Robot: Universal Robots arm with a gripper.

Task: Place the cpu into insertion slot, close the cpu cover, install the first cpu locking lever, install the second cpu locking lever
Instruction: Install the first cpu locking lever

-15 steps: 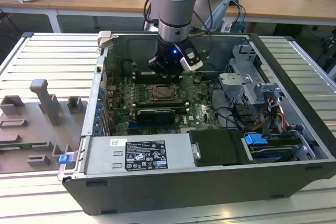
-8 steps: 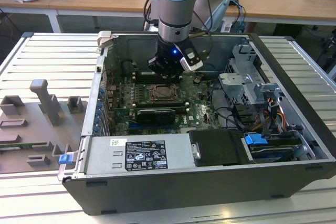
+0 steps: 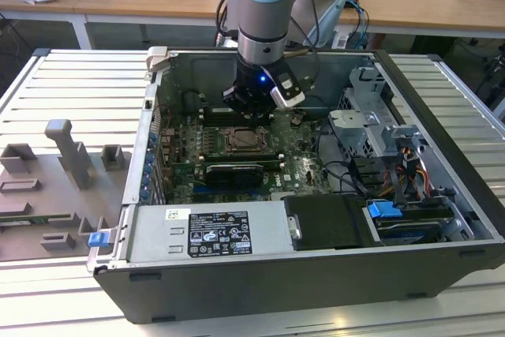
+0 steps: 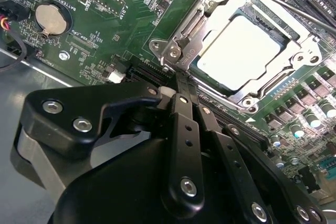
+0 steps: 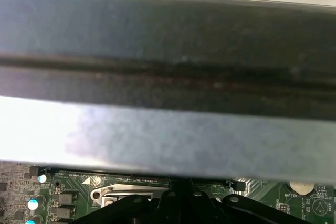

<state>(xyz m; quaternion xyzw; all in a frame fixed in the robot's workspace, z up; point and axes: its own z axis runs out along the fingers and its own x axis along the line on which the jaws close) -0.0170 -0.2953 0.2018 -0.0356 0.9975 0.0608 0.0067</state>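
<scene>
Cpu (image 4: 242, 51) seated under closed cpu cover (image 4: 210, 22), just beyond pressed-together gripper (image 4: 181, 85) fingertips.

Hard to read in the exterior view: insertion slot (image 3: 240, 140) too small to show the seated chip or cover state, fingertips masked by the gripper (image 3: 254, 105) body. In the second wrist view, cpu cover (image 4: 210, 22) cut off at the frame's upper edge, board below it hidden behind the black fingers (image 4: 185, 114). In the first wrist view, blurred grey chassis wall (image 5: 168, 77) blocking most of the motherboard (image 5: 21, 192).
</scene>
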